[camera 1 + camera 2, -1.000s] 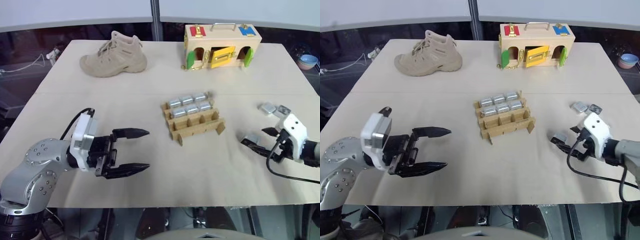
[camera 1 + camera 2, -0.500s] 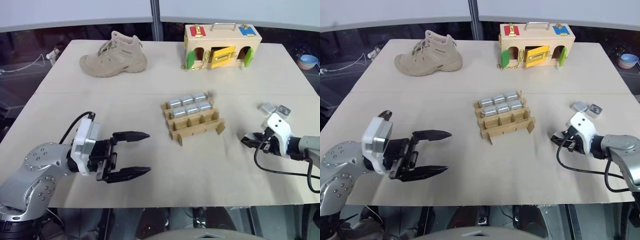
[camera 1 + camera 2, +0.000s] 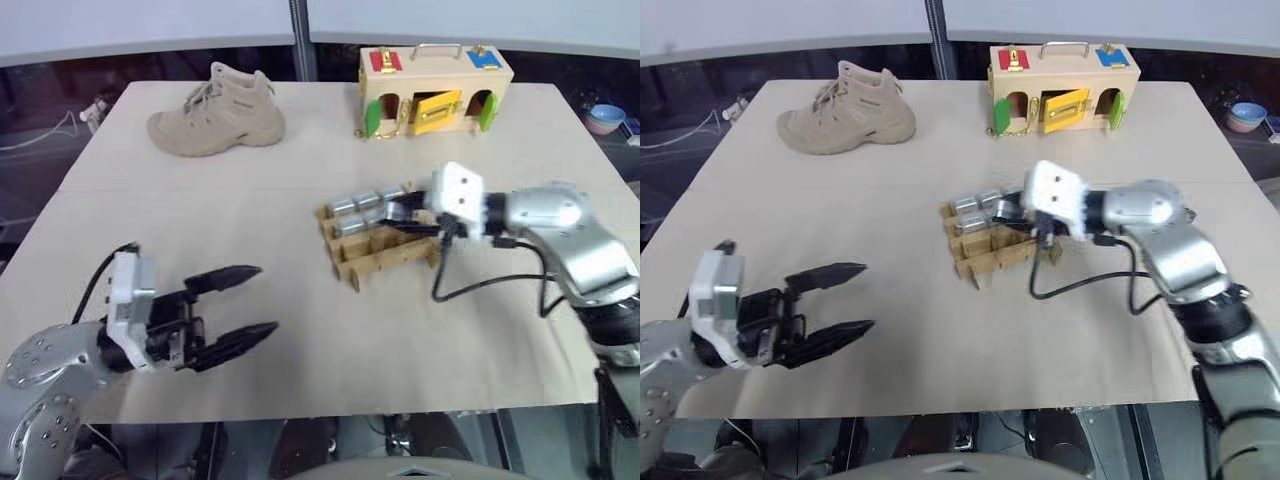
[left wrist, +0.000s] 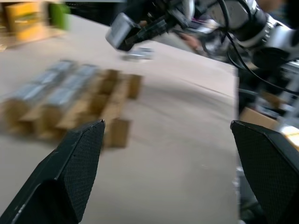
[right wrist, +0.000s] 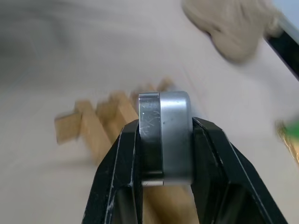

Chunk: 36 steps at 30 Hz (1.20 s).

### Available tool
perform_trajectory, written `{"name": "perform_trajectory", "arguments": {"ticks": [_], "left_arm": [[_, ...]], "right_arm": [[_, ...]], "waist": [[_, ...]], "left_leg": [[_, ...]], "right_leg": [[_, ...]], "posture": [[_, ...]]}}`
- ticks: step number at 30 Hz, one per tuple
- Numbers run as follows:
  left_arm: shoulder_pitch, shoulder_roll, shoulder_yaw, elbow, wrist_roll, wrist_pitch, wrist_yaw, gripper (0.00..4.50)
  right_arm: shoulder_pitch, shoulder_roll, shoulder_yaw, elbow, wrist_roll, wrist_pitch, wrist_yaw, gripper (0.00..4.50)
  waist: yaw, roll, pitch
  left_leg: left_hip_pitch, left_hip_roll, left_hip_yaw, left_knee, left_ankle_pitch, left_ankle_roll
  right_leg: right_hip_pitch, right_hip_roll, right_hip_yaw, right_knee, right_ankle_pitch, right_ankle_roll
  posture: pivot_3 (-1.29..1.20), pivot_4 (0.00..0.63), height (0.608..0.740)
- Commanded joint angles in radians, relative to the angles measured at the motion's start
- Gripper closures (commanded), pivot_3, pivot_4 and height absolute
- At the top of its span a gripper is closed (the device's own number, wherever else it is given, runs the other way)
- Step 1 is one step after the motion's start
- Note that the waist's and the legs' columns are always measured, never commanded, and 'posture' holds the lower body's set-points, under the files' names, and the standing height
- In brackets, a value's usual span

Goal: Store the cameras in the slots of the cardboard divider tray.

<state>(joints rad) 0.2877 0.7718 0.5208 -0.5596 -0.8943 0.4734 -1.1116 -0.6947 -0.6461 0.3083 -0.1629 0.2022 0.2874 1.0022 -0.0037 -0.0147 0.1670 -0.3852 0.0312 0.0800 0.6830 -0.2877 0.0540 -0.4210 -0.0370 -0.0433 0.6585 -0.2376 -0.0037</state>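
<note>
You had the right gripper (image 5: 163,154) clamped on a camera (image 5: 164,135) over the tray (image 3: 385,250) at the tabletop's middle, left gripper (image 3: 235,305) wide and idle near the front edge; next, likely lowering it into an empty slot.

Brown cardboard divider tray (image 3: 385,250) mid-table, silver cameras (image 3: 362,203) filling its far slots; my right gripper (image 5: 163,154) pinches one silver camera (image 5: 164,135) above the tray's 3 o'clock side.
</note>
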Motion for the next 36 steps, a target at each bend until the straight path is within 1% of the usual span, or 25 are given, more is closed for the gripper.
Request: {"name": "perform_trajectory", "arguments": {"ticks": [1, 6, 12, 15, 23, 25, 28, 29, 30, 33, 34, 35, 36], "left_arm": [[0.044, -0.027, 0.061, -0.059, -0.015, -0.018, 0.047, 0.0], [0.143, -0.073, 0.101, -0.144, -0.02, -0.031, 0.088, 0.0], [0.186, -0.089, 0.106, -0.186, -0.028, -0.042, 0.117, 0.0], [0.194, -0.09, 0.104, -0.192, -0.029, -0.048, 0.125, 0.0], [0.213, -0.087, 0.107, -0.195, -0.028, -0.064, 0.123, 0.0], [0.216, -0.086, 0.11, -0.195, -0.03, -0.066, 0.124, 0.0], [0.213, -0.081, 0.111, -0.194, -0.033, -0.064, 0.126, 0.0], [0.21, -0.079, 0.109, -0.194, -0.034, -0.064, 0.127, 0.0], [0.206, -0.078, 0.108, -0.192, -0.034, -0.063, 0.128, 0.0], [0.194, -0.073, 0.102, -0.184, -0.032, -0.062, 0.128, 0.0], [0.182, -0.07, 0.094, -0.178, -0.031, -0.06, 0.13, 0.0], [0.17, -0.066, 0.084, -0.174, -0.028, -0.059, 0.13, 0.0], [0.156, -0.063, 0.073, -0.171, -0.028, -0.058, 0.132, 0.0]], "right_arm": [[-0.05, 0.06, 0.061, 0.104, -0.088, -0.2, 0.043, 3.71], [-0.076, 0.135, 0.107, 0.242, -0.151, -0.324, 0.065, 3.71], [-0.07, 0.141, 0.132, 0.357, -0.22, -0.478, 0.103, 3.71], [-0.071, 0.148, 0.139, 0.403, -0.238, -0.523, 0.117, 3.71], [-0.12, 0.218, 0.145, 0.54, -0.28, -0.583, 0.117, 3.71], [-0.123, 0.222, 0.147, 0.558, -0.273, -0.583, 0.15, 3.71], [-0.12, 0.209, 0.15, 0.545, -0.222, -0.512, 0.257, 3.71], [-0.118, 0.211, 0.142, 0.539, -0.212, -0.49, 0.264, 2.7], [-0.119, 0.213, 0.136, 0.532, -0.208, -0.478, 0.265, 2.41], [-0.121, 0.214, 0.113, 0.513, -0.222, -0.47, 0.228, 1.1], [-0.124, 0.216, 0.094, 0.491, -0.214, -0.437, 0.211, 0.52], [-0.124, 0.214, 0.076, 0.461, -0.202, -0.401, 0.202, 0.31], [-0.123, 0.212, 0.047, 0.418, -0.18, -0.355, 0.182, 0.31]], "waist": [[0.005, 0.0, 0.0], [-0.002, -0.001, 0.0], [-0.007, -0.001, 0.0], [-0.008, -0.001, 0.0], [-0.01, -0.001, 0.0], [-0.01, -0.001, 0.0], [-0.01, -0.001, 0.0], [-0.009, -0.001, 0.0], [-0.008, -0.001, 0.0], [-0.009, -0.001, 0.0], [-0.009, 0.0, 0.0], [-0.01, 0.0, 0.001], [-0.01, 0.0, 0.001]], "left_leg": [[-0.001, 0.0, 0.0, 0.0, 0.0, 0.001], [-0.003, -0.001, 0.0, 0.0, -0.001, 0.001], [-0.001, -0.001, 0.0, 0.0, -0.001, 0.001], [0.0, -0.001, 0.0, 0.0, -0.001, 0.001], [0.0, -0.001, 0.001, 0.0, -0.001, 0.001], [0.001, -0.001, 0.0, 0.0, 0.0, 0.001], [0.002, -0.001, 0.0, 0.0, -0.001, 0.001], [0.003, -0.001, 0.0, 0.0, -0.001, 0.001], [0.002, -0.001, 0.0, 0.0, -0.001, 0.001], [0.002, -0.001, 0.0, 0.0, -0.001, 0.001], [0.002, -0.001, 0.0, 0.0, -0.001, 0.001], [0.002, -0.001, 0.0, 0.0, -0.001, 0.0], [0.002, -0.001, 0.0, 0.0, -0.001, 0.0]], "right_leg": [[0.0, -0.001, 0.0, 0.0, 0.0, 0.0], [-0.002, -0.002, -0.002, -0.001, 0.0, 0.0], [-0.001, -0.003, -0.002, 0.001, -0.001, -0.002], [-0.001, -0.002, -0.001, 0.001, -0.001, -0.003], [-0.001, -0.002, -0.001, 0.002, -0.001, -0.002], [0.0, -0.002, -0.001, 0.002, -0.001, -0.002], [0.002, -0.003, -0.001, 0.002, -0.001, -0.004], [0.002, -0.003, -0.001, 0.002, -0.002, -0.004], [0.002, -0.003, -0.001, 0.002, -0.002, -0.004], [0.002, -0.003, -0.001, 0.002, -0.001, -0.004], [0.002, -0.003, -0.002, 0.002, -0.002, -0.004], [0.002, -0.003, -0.001, 0.002, -0.002, -0.004], [0.002, -0.003, -0.001, 0.002, -0.002, -0.004]], "posture": [[0.0, 0.15, 0.74], [0.0, 0.15, 0.74], [0.0, 0.15, 0.74], [0.0, 0.15, 0.74], [0.0, 0.15, 0.74], [0.0, 0.15, 0.74], [0.0, 0.15, 0.74], [0.0, 0.15, 0.74], [0.0, 0.15, 0.74], [0.0, 0.15, 0.74], [0.0, 0.15, 0.74], [0.0, 0.15, 0.74], [0.0, 0.15, 0.74]]}}
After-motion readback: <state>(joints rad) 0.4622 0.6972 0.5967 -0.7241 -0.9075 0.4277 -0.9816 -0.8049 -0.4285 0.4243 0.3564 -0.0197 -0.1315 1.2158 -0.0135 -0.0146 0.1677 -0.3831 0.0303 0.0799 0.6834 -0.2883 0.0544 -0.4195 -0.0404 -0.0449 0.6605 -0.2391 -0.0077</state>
